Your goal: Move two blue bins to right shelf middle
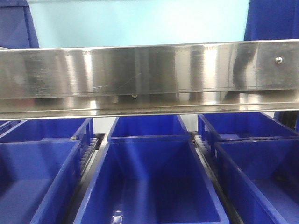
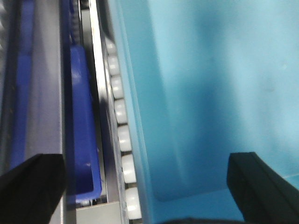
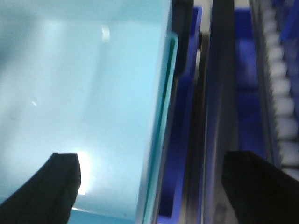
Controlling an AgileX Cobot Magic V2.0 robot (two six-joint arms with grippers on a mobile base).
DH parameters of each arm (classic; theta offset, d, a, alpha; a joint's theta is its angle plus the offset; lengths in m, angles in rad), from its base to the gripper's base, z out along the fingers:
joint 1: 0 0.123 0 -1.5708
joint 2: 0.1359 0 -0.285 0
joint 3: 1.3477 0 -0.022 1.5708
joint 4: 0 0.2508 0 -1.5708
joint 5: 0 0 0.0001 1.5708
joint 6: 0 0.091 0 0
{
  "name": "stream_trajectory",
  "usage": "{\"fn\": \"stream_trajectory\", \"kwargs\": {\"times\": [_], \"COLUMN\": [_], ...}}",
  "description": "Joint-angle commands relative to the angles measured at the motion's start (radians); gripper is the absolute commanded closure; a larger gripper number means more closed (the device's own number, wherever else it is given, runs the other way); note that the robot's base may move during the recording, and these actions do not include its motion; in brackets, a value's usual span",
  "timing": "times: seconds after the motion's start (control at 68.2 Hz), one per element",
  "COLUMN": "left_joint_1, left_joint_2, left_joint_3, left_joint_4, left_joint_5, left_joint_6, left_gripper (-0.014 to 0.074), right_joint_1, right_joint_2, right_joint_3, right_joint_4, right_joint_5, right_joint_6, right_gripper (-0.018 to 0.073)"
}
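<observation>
One pale sky-blue bin [image 1: 140, 23] shows above the shiny steel front rail of the right shelf middle [image 1: 140, 70], behind it. In the left wrist view my left gripper [image 2: 147, 189] is open, its black fingers [image 2: 32, 186] straddling the bin's left wall [image 2: 135, 116], one outside and one inside the bin [image 2: 210, 93]. In the right wrist view my right gripper [image 3: 152, 186] is open too. It straddles the bin's right rim [image 3: 161, 140], with one finger [image 3: 51, 186] over the pale interior [image 3: 84, 84]. Neither arm shows in the front view.
Dark royal-blue bins [image 1: 149, 177] fill the level below the rail, in several rows. More dark blue bins flank the pale one [image 1: 271, 18]. White rollers [image 2: 124, 140] and a dark blue bin [image 2: 81, 116] run left of it; another dark blue bin [image 3: 180, 154] sits right of it.
</observation>
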Motion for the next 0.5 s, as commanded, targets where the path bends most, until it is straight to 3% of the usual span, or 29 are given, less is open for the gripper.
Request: {"fn": "stream_trajectory", "kwargs": {"times": [0.0, 0.161, 0.323, 0.396, 0.484], "left_joint_1": [-0.003, -0.003, -0.003, -0.003, -0.003], "left_joint_2": [-0.012, -0.009, 0.014, 0.021, 0.021], "left_joint_3": [0.044, 0.114, 0.117, 0.117, 0.117], "left_joint_4": [-0.008, -0.012, -0.020, -0.020, -0.020], "left_joint_5": [-0.057, -0.141, -0.144, -0.137, -0.125], "left_joint_6": [-0.009, -0.012, -0.012, -0.012, -0.012], "left_gripper": [-0.0012, -0.0012, -0.0006, 0.0033, 0.0161], "right_joint_1": [0.000, 0.000, 0.000, 0.000, 0.000], "right_joint_2": [0.029, 0.083, 0.132, 0.146, 0.149], "right_joint_3": [-0.009, -0.009, -0.009, -0.009, -0.009], "right_joint_4": [-0.013, -0.013, -0.013, -0.009, -0.007], "right_joint_5": [0.005, 0.003, 0.002, 0.011, 0.013], "right_joint_6": [-0.009, -0.009, -0.009, -0.009, -0.009], "right_gripper": [0.0064, 0.0064, 0.0067, 0.0125, 0.0304]}}
